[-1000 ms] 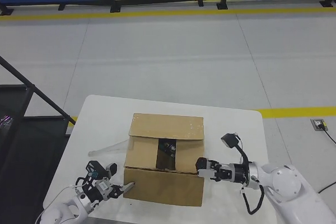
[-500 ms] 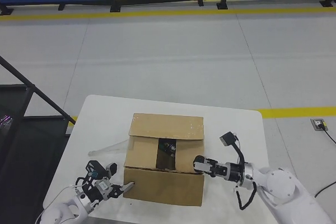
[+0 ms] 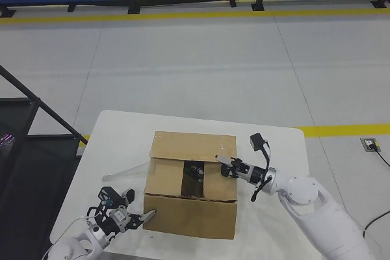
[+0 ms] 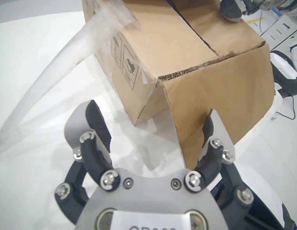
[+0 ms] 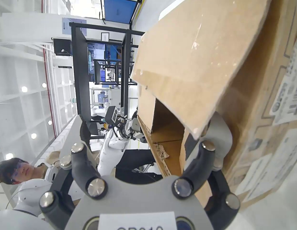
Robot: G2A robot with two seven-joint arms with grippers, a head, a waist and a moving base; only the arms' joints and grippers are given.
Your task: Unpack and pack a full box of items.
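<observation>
A brown cardboard box point(image 3: 194, 211) stands in the middle of the white table point(image 3: 123, 133). Its top flaps are parted, and a dark item point(image 3: 195, 172) shows through the gap. My left gripper point(image 3: 145, 218) is open at the box's near left corner; in the left wrist view one finger point(image 4: 212, 130) rests against the hanging front flap point(image 4: 210, 92). My right gripper point(image 3: 223, 164) is open at the box's top right edge. In the right wrist view one finger point(image 5: 216, 132) sits under the corner of a raised flap point(image 5: 201, 48).
A long strip of clear tape point(image 3: 122, 172) hangs off the box's left side onto the table, also seen as clear tape point(image 4: 64, 58) in the left wrist view. A black frame point(image 3: 26, 123) stands to the left of the table.
My right gripper has moved from the box's near right corner back along the right side to the top flap's edge. The left gripper has stayed put.
</observation>
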